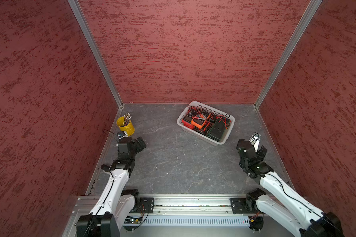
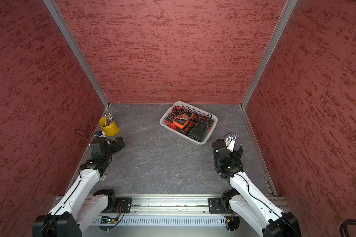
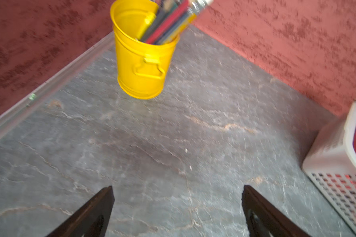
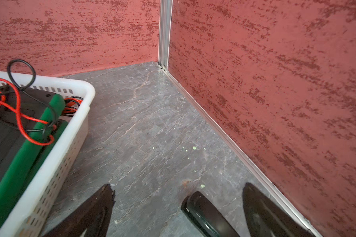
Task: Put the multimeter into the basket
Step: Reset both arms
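Currently left arm and right arm stretch forward over the table, both jaws apart.

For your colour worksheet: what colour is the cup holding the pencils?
Yellow; the cup shows best in the left wrist view.

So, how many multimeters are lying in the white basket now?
3 clear ones, all inside the basket: a red multimeter at its left end, an orange multimeter beside it, a green-edged multimeter at its right end. Tangled leads may hide more.
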`<state>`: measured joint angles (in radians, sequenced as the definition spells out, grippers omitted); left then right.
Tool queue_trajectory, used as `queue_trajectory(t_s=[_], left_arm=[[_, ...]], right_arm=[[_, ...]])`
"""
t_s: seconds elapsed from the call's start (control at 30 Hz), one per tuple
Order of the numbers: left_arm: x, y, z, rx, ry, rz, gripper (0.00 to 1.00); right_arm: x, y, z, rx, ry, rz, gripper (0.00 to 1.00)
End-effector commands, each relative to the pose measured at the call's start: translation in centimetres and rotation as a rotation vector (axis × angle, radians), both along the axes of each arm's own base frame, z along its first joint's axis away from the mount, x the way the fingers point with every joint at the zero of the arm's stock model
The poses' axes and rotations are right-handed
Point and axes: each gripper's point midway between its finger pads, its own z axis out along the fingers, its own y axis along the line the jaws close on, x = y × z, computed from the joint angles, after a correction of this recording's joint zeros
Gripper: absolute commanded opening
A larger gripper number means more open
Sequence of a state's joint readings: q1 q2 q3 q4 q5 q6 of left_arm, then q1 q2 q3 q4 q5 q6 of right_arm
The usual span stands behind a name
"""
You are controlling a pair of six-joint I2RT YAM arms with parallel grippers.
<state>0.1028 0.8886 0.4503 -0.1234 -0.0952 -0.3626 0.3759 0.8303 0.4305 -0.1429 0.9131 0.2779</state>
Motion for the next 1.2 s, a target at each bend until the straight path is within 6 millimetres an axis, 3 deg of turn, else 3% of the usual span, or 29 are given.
queue_trajectory(t_s=[0.0,0.17,0.53,0.73,1.17], left_arm=[[0.6,0.9,1.1,-0.001,-0.102,-0.011,1.0],[1.1,1.9,1.7,0.048,-0.174,-0.022,1.0],[3.9,-2.2,3.2,0.184,-0.356,-0.286,1.0],[6.4,-4.8,2.4,0.302,-0.342,-0.369,1.0],[9.7,-5.3,-2.0,0.284,-0.295,-0.433,1.0]], right_arm=[[0.9,-0.8,2.5,-0.039,-0.137,-0.012,0.99],[2.3,-1.2,1.1,-0.013,-0.141,0.038,0.99],[5.4,-2.2,0.1,-0.009,-0.173,0.133,0.99],[6.6,-2.7,-0.6,0.028,-0.197,0.165,0.99],[8.6,-1.4,-2.1,0.023,-0.19,0.273,0.99]])
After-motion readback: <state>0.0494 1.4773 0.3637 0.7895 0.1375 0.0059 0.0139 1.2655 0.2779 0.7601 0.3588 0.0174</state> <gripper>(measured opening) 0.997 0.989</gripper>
